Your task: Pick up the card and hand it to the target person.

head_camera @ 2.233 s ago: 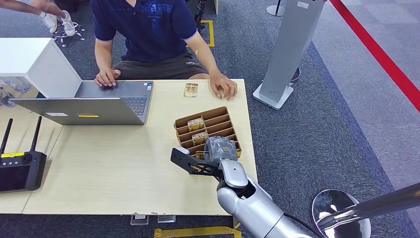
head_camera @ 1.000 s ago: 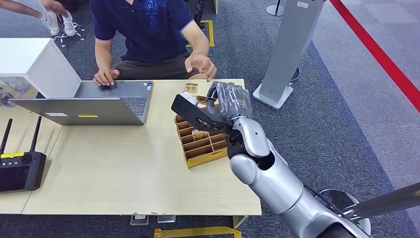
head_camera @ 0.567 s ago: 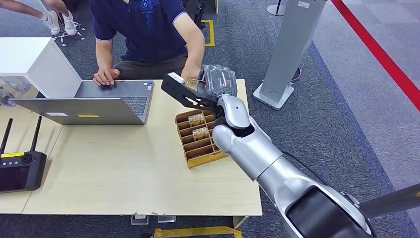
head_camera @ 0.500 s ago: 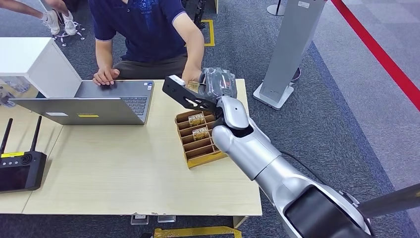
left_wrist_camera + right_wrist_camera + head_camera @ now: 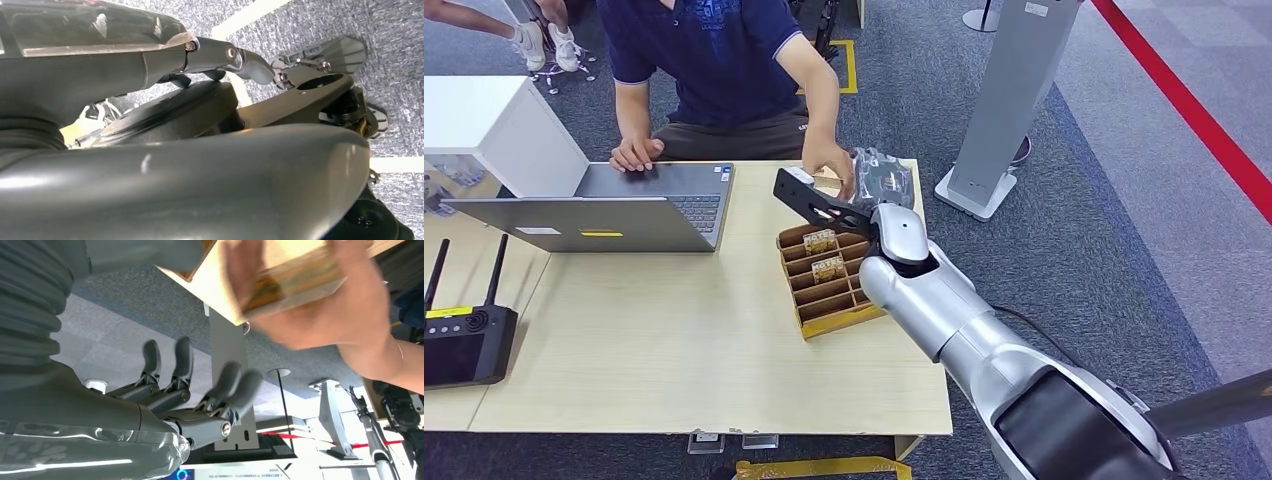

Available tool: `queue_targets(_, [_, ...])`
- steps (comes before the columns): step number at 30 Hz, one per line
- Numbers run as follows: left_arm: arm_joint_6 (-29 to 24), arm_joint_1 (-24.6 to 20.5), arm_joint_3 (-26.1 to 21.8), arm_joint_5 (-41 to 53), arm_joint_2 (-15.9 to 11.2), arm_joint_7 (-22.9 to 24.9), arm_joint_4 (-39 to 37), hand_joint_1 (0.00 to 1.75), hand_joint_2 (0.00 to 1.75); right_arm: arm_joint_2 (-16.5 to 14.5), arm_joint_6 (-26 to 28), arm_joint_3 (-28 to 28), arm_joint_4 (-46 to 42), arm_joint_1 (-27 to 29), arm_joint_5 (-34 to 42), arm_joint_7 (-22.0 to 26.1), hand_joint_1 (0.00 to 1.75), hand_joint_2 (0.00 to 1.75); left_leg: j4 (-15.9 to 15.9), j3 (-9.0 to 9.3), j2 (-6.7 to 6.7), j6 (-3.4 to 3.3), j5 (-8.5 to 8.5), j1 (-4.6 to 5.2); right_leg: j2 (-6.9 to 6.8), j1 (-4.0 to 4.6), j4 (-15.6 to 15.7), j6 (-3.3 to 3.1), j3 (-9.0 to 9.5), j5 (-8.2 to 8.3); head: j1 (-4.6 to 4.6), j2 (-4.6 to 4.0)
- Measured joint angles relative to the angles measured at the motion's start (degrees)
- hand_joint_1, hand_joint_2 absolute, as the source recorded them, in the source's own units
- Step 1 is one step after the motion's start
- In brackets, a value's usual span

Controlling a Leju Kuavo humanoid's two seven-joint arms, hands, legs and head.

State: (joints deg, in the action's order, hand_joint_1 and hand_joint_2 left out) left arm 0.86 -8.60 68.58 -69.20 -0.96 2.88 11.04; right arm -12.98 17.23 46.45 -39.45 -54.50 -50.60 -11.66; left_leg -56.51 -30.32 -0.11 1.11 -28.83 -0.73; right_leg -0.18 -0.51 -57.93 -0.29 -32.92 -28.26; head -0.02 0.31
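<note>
My right hand (image 5: 880, 181) hovers over the table's far right corner, beyond the brown slotted card box (image 5: 844, 318). In the right wrist view its fingers (image 5: 227, 385) are spread and hold nothing. The seated person's hand (image 5: 832, 172) is right beside it, gripping a tan card (image 5: 292, 282) at the table edge; the card is blurred. Two more cards (image 5: 821, 241) stand in the box's slots. In the left wrist view my left hand (image 5: 230, 52) hangs by my body, a finger stretched out with nothing in it.
An open laptop (image 5: 614, 205) sits at the far left of the table (image 5: 674, 330), under the person's other hand. A black device with two antennas (image 5: 464, 340) lies at the left edge. A white cabinet (image 5: 494, 125) and a grey stand (image 5: 1009, 100) flank the table.
My right hand rose from the card box and carried a card to the far edge. The person's hand came down and took the card; my fingers have let go.
</note>
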Motion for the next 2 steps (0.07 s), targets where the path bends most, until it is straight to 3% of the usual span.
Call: queue_targets(2, [-0.1, -0.1, 0.0, 0.0, 0.0, -0.1, 0.0, 0.0, 0.0, 0.0, 0.1, 0.0, 0.2, -0.1, -0.2, 0.0, 0.0, 1.75, 0.0, 0.0, 0.0, 0.0, 0.0, 0.0, 0.0, 0.0, 0.0, 0.0, 0.0, 0.0, 0.0, 0.0])
